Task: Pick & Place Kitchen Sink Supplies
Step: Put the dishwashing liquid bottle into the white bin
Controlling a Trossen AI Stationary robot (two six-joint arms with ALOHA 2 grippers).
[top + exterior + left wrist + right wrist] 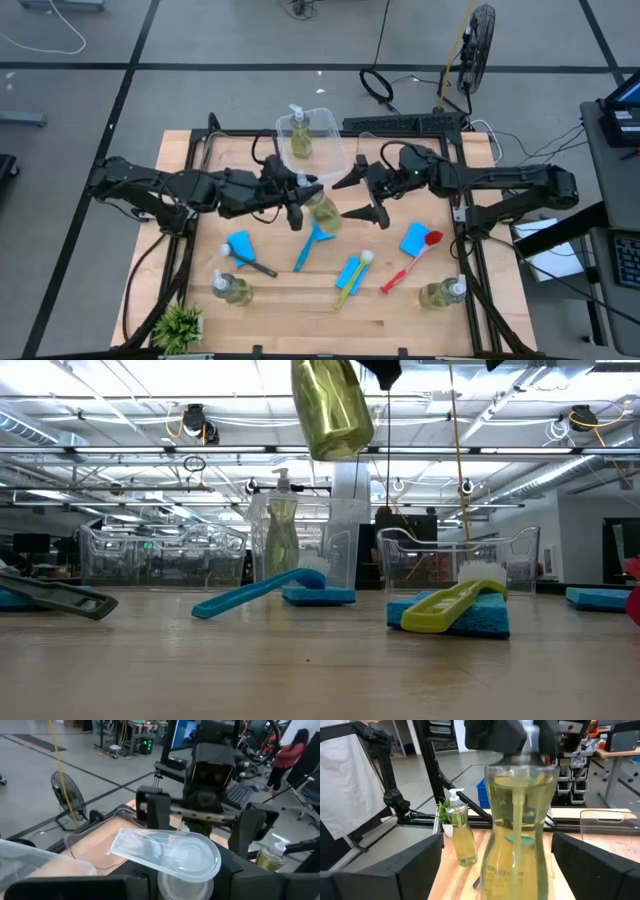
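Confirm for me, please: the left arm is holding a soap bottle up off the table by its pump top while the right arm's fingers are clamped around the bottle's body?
Not quite. The right gripper's fingers stand open on either side of the soap bottle, not clamped, as the right wrist view shows. The left gripper does hold it aloft by the pump top.

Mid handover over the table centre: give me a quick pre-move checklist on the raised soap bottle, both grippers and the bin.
1. Left gripper grips the raised soap bottle at its pump top: ok.
2. Bottle clear of the table: ok, it hangs well above the wood in the low view.
3. Right gripper open, fingers either side of the bottle and not touching it: ok.
4. Clear bin has room: ok, only one pump bottle stands in it.
5. Blue brush lies below the raised bottle: not ok if the bottle drops.
6. Firmness of the left grip: cannot tell.
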